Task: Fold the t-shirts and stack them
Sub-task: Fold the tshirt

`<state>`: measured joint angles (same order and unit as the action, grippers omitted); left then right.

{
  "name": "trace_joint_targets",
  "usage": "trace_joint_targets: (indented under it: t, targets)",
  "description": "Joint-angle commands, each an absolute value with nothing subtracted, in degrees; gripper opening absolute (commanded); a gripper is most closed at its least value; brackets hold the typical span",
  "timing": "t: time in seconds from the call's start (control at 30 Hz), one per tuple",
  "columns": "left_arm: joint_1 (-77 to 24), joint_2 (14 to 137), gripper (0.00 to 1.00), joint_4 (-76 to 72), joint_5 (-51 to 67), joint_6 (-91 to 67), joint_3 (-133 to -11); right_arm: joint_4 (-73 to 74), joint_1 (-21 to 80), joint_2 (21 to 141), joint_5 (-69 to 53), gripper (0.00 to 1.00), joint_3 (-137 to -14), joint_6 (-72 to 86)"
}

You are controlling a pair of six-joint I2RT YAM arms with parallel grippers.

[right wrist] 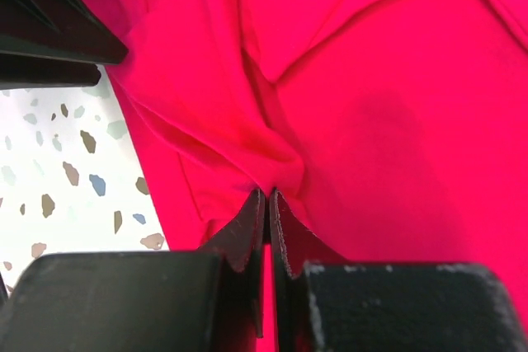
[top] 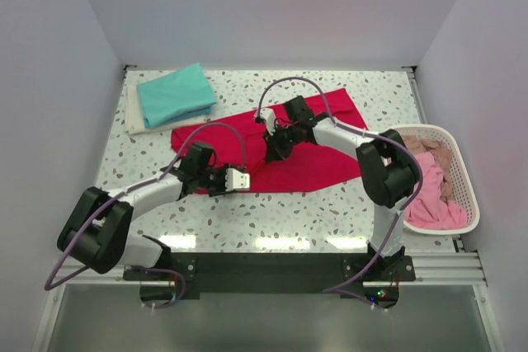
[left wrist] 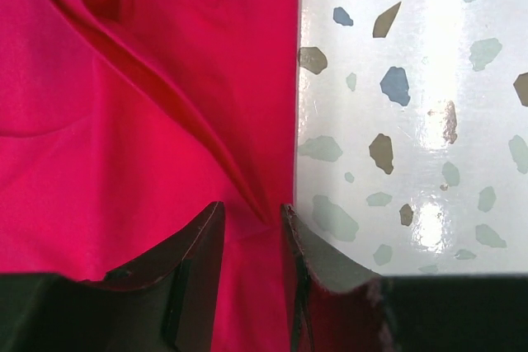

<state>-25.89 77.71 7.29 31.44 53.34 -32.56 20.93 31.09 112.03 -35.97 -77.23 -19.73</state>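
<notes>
My right gripper [right wrist: 268, 197] was clamped on the red t-shirt [top: 338, 109] mid-frame, my left gripper [left wrist: 252, 208] part-open astride its edge

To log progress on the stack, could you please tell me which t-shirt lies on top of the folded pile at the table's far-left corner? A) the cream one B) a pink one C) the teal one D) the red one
C: the teal t-shirt lies folded on the cream t-shirt, while the red t-shirt lies spread out apart from them.
</notes>
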Motion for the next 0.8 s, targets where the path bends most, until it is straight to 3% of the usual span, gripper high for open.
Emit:
trace_joint_targets:
  t: [0.0, 0.33, 0.63, 0.73, 0.77]
  targets:
    - [-26.5, 78.6, 0.38, 5.4, 31.1, 56.0, -34.5, 19.9, 30.3, 112.6, -38.8, 0.0, -79.4, -17.7]
    - [-27.3, 78.8, 0.43, 2.9, 26.4, 55.5, -34.1, 20.1, 30.1, 112.9, -39.7, 0.0, -79.5, -17.3]
    - [-28.1, 78.4, 0.41, 0.8, 23.8, 54.0, -33.1, 20.1, 30.0, 112.9, -40.6, 0.0, -79.6, -16.5]
    - [-28.3, 78.7, 0.3, 0.9, 24.3, 54.0, -33.0, 19.9, 29.9, 112.9, -40.9, 0.0, -79.8, -16.1]
    - [-28.3, 78.7, 0.17, 0.9, 24.3, 54.0, -33.0, 20.0, 29.9, 113.0, -40.9, 0.0, -79.8, -15.9]
